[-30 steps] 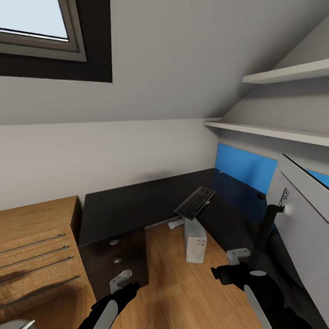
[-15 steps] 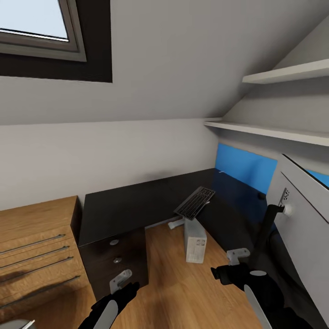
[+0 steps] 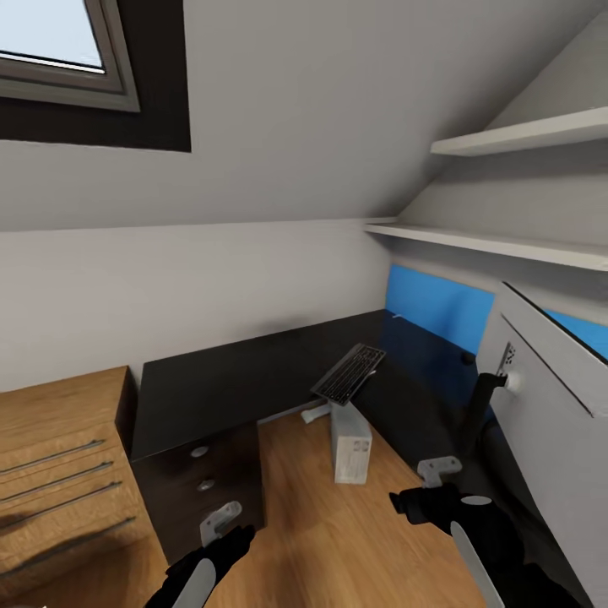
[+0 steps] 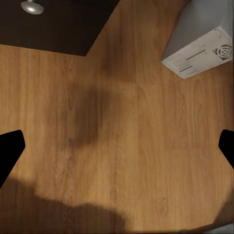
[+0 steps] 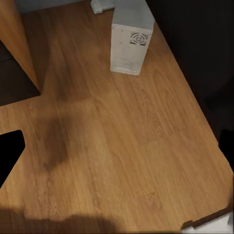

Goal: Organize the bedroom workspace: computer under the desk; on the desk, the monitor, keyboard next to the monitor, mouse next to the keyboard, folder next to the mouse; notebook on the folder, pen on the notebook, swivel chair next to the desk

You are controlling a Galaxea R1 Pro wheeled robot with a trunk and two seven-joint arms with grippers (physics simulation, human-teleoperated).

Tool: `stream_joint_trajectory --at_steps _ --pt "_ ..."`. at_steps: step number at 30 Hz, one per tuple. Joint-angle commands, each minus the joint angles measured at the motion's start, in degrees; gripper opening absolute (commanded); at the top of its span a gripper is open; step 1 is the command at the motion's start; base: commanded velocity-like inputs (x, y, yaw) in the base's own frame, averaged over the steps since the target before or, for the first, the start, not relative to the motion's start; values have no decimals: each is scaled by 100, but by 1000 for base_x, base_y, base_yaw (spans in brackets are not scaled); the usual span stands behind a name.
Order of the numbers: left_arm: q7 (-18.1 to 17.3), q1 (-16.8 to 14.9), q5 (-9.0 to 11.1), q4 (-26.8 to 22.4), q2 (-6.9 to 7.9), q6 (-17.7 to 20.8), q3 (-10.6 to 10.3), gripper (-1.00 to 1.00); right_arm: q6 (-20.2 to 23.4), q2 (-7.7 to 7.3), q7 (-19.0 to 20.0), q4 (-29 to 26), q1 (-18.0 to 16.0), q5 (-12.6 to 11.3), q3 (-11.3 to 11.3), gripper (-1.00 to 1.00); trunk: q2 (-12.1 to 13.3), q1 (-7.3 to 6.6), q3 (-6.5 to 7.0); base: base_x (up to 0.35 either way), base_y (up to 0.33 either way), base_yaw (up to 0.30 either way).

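The desk [image 3: 228, 380] has a glossy black L-shaped top and a blue back panel [image 3: 439, 309]. The keyboard [image 3: 347, 373] lies at the top's inner corner, jutting over the edge. Below it the computer [image 3: 350, 443] stands upright on the wood floor, and it is also in the wrist views [image 4: 202, 46] [image 5: 130, 41]. The monitor [image 3: 549, 397] shows its grey back at the right on a black stand. A small dark lump [image 3: 467, 359], maybe the mouse, sits by the panel. My left gripper [image 3: 221, 519] [image 4: 117, 148] and right gripper [image 3: 439, 471] [image 5: 117, 148] hang open over the floor, holding nothing. The folder, notebook and swivel chair are out of view.
A dark drawer unit [image 3: 203, 481] stands under the desk's left end. Beside it is a wooden chest of drawers [image 3: 59, 473]. White shelves [image 3: 507, 245] run along the right wall under the sloped ceiling. Open wood floor [image 3: 338, 540] lies between my arms.
The whole picture has shifted a little to the left, so the camera has turned slightly right. Both arms and the things on the desk hold their places.
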Motion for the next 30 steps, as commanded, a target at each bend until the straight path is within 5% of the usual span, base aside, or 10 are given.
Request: stream_joint_trajectory --at_steps 1,30 --pt "48 -2 51 -12 3 10 -11 100 22 -5 -40 -4 -7 -43 10 100 -6 1 -8 0 0 -247" --pt "65 0 44 -3 7 1 0 100 23 -3 -43 -1 -10 -51 12 100 -6 1 -8 0 0 -288"
